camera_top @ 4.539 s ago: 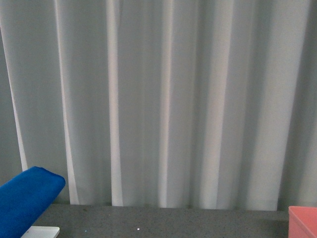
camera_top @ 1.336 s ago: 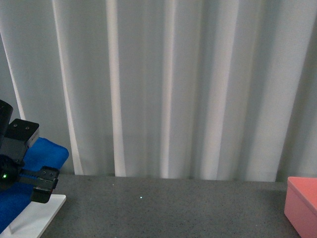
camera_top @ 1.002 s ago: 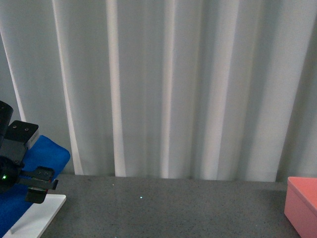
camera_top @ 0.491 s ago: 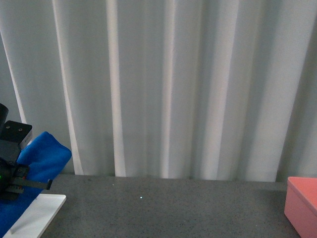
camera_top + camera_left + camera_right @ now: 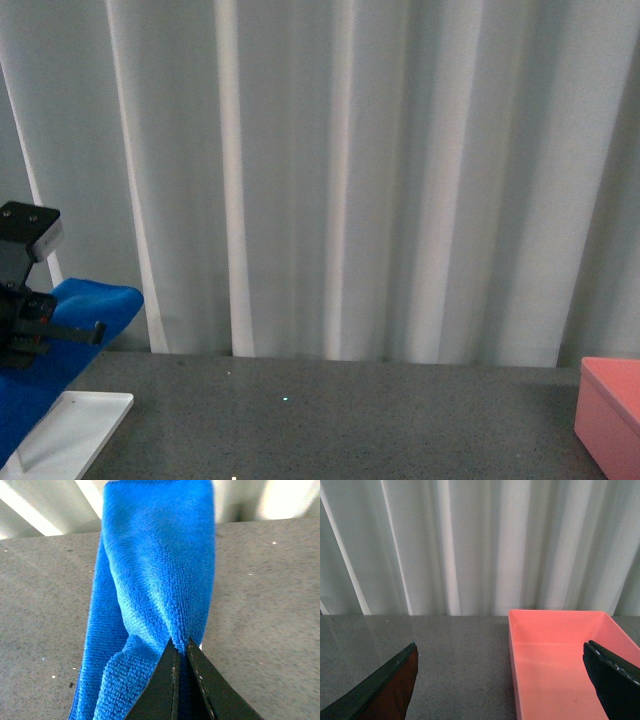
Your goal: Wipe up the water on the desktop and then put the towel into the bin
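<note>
Left jaws clench a fold of the fluffy royal-blue towel; right jaws gape wide.

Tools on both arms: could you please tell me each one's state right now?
Left tool: shut on the towel.
Right tool: open, holding nothing.

No readable text, labels or numbers.

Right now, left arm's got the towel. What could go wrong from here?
1. The left gripper pinches only a thin fold of the towel at its tips, so it may slip out.
2. The towel hangs right by the white base and could snag or drag it.
3. The bin sits at the far right, a long carry across.
</note>
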Robot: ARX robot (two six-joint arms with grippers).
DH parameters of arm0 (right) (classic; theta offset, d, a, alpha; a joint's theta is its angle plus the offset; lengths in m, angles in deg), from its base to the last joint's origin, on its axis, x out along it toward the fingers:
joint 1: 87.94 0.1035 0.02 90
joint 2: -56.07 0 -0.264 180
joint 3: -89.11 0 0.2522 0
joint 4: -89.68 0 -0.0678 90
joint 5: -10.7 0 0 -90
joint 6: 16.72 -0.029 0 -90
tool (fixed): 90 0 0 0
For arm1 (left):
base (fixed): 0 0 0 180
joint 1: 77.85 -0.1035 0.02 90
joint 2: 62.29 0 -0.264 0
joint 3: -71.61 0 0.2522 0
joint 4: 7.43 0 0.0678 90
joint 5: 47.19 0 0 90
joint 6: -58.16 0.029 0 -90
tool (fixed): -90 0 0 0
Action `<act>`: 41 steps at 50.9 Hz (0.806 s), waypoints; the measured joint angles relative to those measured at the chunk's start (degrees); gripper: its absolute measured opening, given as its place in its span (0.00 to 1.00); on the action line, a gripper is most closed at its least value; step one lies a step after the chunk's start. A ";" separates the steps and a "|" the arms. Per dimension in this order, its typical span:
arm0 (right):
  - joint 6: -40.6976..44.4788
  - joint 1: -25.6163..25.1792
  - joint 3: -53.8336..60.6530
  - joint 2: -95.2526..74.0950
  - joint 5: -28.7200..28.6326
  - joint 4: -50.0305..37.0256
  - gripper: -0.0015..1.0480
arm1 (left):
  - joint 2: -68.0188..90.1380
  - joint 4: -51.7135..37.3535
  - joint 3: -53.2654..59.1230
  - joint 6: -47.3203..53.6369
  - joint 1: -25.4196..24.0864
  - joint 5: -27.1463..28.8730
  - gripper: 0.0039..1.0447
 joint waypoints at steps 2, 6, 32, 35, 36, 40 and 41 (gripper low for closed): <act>0.00 0.02 0.00 0.00 0.00 0.00 0.93 | -1.38 1.49 -0.04 -0.35 0.11 -1.14 0.03; 0.00 0.02 0.00 0.00 0.00 0.00 0.93 | -4.90 4.44 -0.04 -1.31 0.42 -4.57 0.03; 0.00 0.02 0.00 0.00 0.00 0.00 0.93 | -29.05 1.33 9.42 -10.32 14.32 -31.19 0.03; 0.00 0.02 0.00 0.00 0.00 0.00 0.93 | -29.81 1.01 11.21 -11.30 16.28 -33.46 0.03; 0.00 0.02 0.00 0.00 0.00 0.00 0.93 | -29.99 0.90 11.80 -11.52 16.96 -33.59 0.03; 0.00 0.02 0.00 0.00 0.00 0.00 0.93 | -30.10 -0.61 14.03 -12.72 19.10 -34.86 0.03; 0.00 0.02 0.00 0.00 0.00 0.00 0.93 | -30.10 -1.14 14.62 -13.25 19.65 -34.88 0.03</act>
